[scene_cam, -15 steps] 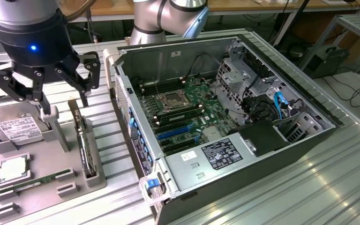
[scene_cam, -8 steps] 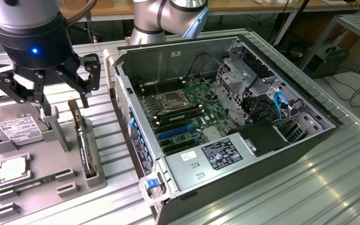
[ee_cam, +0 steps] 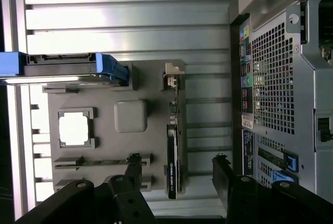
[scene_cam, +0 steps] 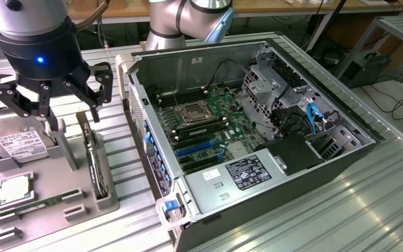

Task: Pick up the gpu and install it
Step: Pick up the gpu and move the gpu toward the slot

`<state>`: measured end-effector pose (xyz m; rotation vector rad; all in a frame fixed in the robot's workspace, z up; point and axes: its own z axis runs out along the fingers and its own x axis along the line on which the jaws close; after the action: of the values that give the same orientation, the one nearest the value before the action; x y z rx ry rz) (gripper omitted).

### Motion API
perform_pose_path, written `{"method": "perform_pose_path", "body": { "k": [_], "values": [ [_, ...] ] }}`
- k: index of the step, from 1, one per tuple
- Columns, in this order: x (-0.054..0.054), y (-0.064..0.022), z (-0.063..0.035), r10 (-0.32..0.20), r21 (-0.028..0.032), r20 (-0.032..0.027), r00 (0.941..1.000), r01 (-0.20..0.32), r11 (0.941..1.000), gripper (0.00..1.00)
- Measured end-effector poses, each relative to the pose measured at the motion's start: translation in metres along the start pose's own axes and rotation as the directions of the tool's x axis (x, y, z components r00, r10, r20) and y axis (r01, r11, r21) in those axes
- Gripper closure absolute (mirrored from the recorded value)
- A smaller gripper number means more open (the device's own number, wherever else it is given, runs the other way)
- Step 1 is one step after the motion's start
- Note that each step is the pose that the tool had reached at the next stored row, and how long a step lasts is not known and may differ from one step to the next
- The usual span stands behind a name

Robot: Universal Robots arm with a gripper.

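In the exterior view my gripper (scene_cam: 65, 107) hangs above the grey holder tray (scene_cam: 54, 181) at the exterior view's left. Its fingers are spread wide and hold nothing. The gpu (scene_cam: 93, 157) stands on edge in a slot of that tray, thin and dark, just under my finger nearer the computer case (scene_cam: 180, 68). On the tray beside it lie a hard drive (scene_cam: 12, 142), a processor (scene_cam: 16, 190) and a RAM stick (scene_cam: 33, 206). The case lies open just beside the tray. I can see its motherboard (scene_cam: 209, 118), the power supply (scene_cam: 247, 170), and black and blue cables by the drive cage.

The wrist view shows what that angle hides. The gpu (ee_cam: 172, 140) lies between my two dark fingers (ee_cam: 132, 174), apart from both, with its silver bracket at the far end. The tray (ee_cam: 156, 109) shows the same parts from overhead, with a blue edge on the hard drive (ee_cam: 62, 67). Here I see the case from outside, a perforated rear panel (ee_cam: 270, 78) with ports, close beside the gpu's slot.
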<state>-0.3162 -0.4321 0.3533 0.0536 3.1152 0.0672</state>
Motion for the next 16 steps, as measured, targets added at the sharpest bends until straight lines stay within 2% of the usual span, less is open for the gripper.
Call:
{"method": "perform_pose_path", "body": {
  "k": [16],
  "values": [
    [0.0002,-0.0003,0.0080,0.000,0.0000,0.0000,1.0000,0.000,1.0000,0.34]
  ]
}}
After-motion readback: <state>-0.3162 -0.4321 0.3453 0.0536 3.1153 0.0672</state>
